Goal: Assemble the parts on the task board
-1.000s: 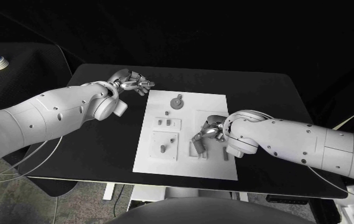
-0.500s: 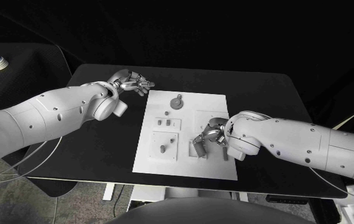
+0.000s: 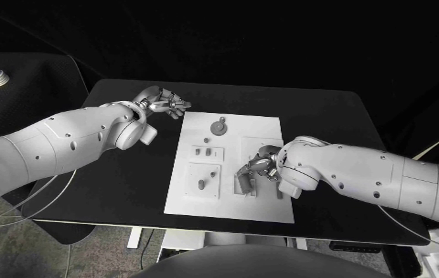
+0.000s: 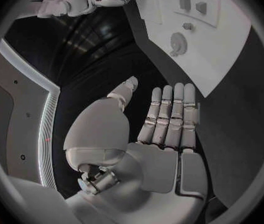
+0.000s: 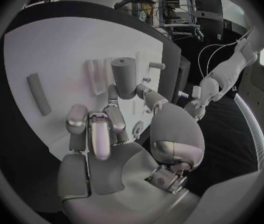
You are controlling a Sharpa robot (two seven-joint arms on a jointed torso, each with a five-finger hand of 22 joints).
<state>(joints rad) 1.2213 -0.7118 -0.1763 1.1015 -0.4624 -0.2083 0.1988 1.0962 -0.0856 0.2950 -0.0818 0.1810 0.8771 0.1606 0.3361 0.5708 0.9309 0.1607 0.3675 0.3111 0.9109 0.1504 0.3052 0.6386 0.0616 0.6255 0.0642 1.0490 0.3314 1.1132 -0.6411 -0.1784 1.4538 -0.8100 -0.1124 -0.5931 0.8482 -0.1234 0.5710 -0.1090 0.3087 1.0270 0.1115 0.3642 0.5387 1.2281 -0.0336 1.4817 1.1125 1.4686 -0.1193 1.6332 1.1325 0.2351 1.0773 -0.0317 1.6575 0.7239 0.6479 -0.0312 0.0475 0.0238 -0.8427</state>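
- Grey and stubby, the peg (image 5: 124,77) is tilted, pinched at its far end between the fingertips (image 5: 114,95) of my right hand (image 3: 261,165), over the near right part of the white board (image 3: 265,125).
- I judge it light, rigid and smooth, so it could slip; a grip low on its sides suits it.
- My left hand (image 4: 163,134) hovers off the board's far left corner, fingers straight, holding nothing.

The white task board (image 3: 231,164) lies flat mid-table. A round grey part (image 3: 219,125) rests near its far end. A grey cylinder (image 5: 124,77) is pinched at a tilt by the right hand (image 3: 260,165).
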